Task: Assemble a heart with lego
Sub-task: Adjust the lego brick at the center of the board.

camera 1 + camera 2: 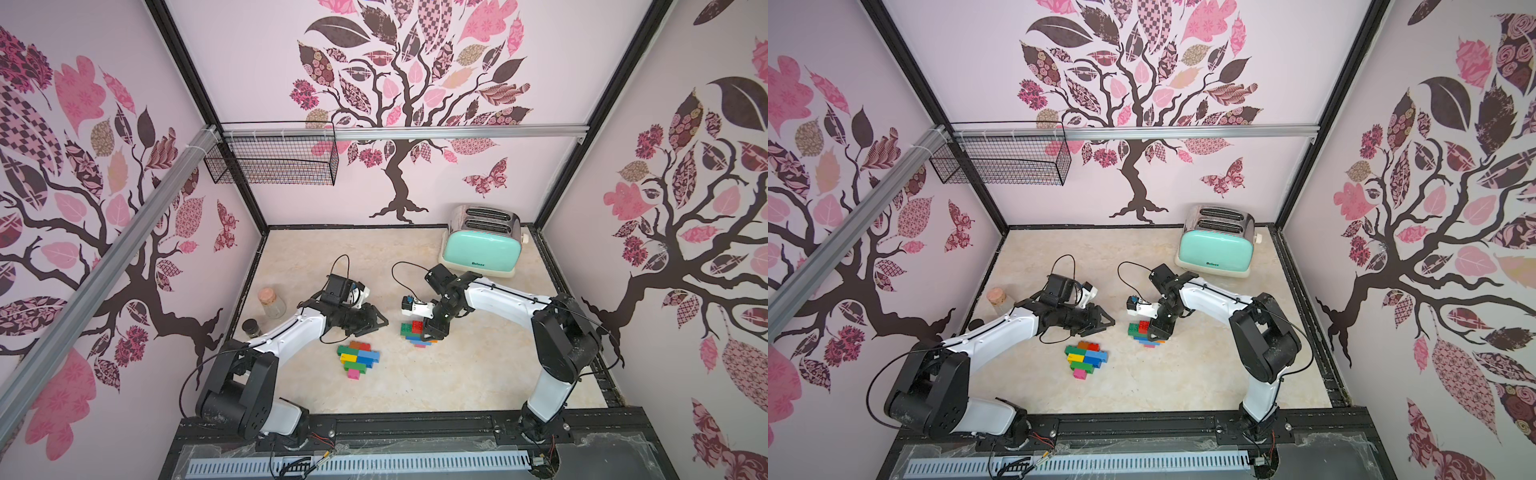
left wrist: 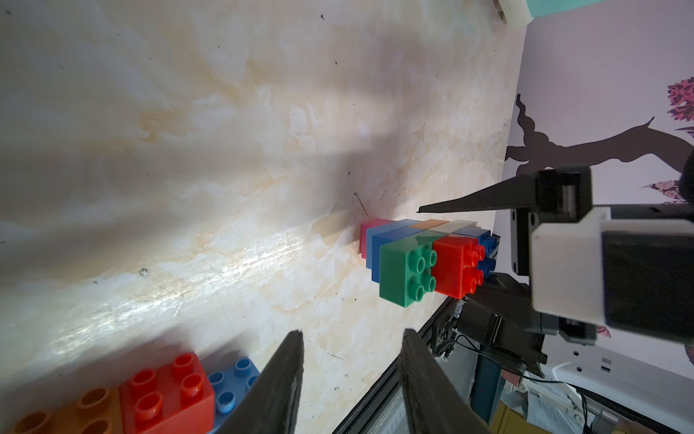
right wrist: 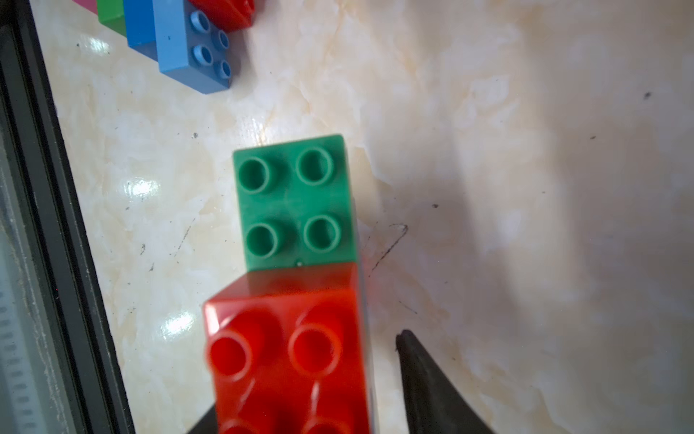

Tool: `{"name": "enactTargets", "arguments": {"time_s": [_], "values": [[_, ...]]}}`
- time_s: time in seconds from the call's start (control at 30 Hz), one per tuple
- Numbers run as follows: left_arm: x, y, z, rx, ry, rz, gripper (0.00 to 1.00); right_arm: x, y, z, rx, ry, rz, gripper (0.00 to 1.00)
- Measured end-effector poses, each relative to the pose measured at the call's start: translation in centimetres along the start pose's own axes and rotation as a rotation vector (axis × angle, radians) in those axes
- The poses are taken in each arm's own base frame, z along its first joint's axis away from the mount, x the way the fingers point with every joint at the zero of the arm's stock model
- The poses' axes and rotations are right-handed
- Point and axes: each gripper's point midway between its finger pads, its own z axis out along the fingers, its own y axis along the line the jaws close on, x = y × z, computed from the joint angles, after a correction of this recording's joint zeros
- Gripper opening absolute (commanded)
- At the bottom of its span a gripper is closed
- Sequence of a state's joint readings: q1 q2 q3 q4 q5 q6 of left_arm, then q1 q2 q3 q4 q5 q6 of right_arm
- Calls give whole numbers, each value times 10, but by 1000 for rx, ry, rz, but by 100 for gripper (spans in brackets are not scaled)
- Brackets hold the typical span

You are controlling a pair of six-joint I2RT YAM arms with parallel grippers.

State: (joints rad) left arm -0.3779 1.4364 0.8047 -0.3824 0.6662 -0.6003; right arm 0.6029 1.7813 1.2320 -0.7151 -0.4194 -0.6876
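R claw (image 1: 434, 329) sitting spread around red brick (image 3: 289, 349), gap showing one side. If lifting crooked, risking snag, pulling it off brick stack (image 1: 412, 335). L claw (image 2: 353, 345) hanging spread, empty.

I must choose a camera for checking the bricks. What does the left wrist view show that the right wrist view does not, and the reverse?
Only the left wrist view: the pink, blue, orange and white layers of the stack, an orange brick, and the toaster's corner. Only the right wrist view: a pink edge of the other brick group. Both: the green brick and the red brick atop the stack.
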Motion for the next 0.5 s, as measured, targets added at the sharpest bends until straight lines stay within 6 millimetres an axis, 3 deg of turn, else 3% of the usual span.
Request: {"name": "enactTargets", "arguments": {"time_s": [0.23, 0.5], "values": [[-5, -1, -4, 0, -11, 0, 46, -11, -12, -9, 0, -43, -10, 57], [-12, -5, -8, 2, -25, 11, 46, -9, -27, -8, -5, -60, 23, 58]]}}
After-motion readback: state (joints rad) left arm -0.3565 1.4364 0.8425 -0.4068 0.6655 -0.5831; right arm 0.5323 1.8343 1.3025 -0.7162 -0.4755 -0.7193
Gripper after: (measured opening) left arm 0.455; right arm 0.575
